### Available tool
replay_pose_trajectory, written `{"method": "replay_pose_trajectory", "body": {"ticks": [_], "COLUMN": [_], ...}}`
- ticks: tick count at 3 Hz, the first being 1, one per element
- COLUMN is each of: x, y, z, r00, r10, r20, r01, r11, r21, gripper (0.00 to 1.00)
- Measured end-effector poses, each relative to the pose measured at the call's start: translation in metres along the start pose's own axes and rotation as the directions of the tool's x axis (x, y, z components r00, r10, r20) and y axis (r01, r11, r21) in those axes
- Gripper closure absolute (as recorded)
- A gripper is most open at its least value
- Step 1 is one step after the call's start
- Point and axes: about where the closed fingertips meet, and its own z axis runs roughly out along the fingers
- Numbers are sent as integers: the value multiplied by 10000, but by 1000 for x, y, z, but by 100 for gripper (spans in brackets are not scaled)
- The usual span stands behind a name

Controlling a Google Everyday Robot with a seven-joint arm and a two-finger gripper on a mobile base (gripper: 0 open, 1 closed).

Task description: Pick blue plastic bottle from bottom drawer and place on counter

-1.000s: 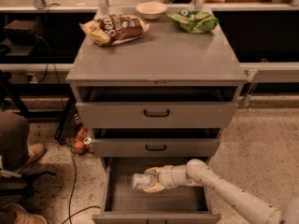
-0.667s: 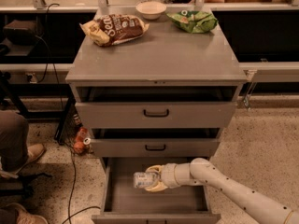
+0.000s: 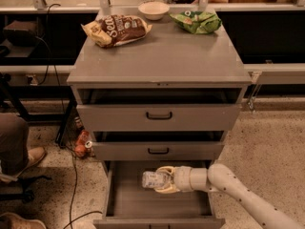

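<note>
The blue plastic bottle (image 3: 153, 179) lies on its side inside the open bottom drawer (image 3: 157, 205), near the drawer's back. My gripper (image 3: 160, 180) reaches in from the right, its pale fingers (image 3: 164, 170) closed above and below the bottle's right end. The bottle looks slightly raised off the drawer floor. The counter (image 3: 159, 56) is the grey cabinet top above, with a bare front half.
A brown snack bag (image 3: 116, 30), a white bowl (image 3: 153, 10) and a green snack bag (image 3: 200, 21) sit at the counter's back. Two shallower drawers (image 3: 158, 115) above stand slightly open. A person's leg and shoe (image 3: 19, 149) are at left, with cables on the floor.
The gripper and bottle have shifted slightly upward and to the right; the arm's elbow has moved a little right. The grip stays the same.
</note>
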Motion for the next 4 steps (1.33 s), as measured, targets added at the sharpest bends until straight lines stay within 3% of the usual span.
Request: {"method": "replay_pose_trajectory", "body": {"ticks": [1, 2, 3, 4], "x": [-31, -66, -108, -119], "y": [-18, -37, -50, -53], "z": [-63, -122, -165, -175], "r00": [9986, 9944, 9813, 9769], "r10": [-309, -999, -1919, -2124], "r20": [430, 334, -120, -252], "r01": [273, 926, 1895, 2121], "r11": [9962, 9802, 9543, 9465], "r21": [829, 1749, 2312, 2431], "gripper": [100, 100, 100, 100]}}
